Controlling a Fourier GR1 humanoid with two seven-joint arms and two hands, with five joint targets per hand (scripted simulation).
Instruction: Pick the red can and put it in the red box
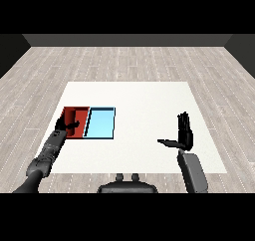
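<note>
right hand open, no writing.

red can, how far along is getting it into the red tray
The red can shows in the left part of the red tray, at the left hand. The left hand hangs over the red tray, hiding part of it. The right hand is open and empty. Whether the drop is done cannot be told.

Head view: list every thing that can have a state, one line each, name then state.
red tray: flat on the table, left hand over its near left part; the red can shows in its left part.
light blue tray: flat, touching the red tray's right side, nothing in it.
left hand: over the red tray, fingers unclear.
right hand: open, fingers straight up, thumb out to the left, holding nothing.
red can: in the left part of the red tray, at the left hand.
</note>
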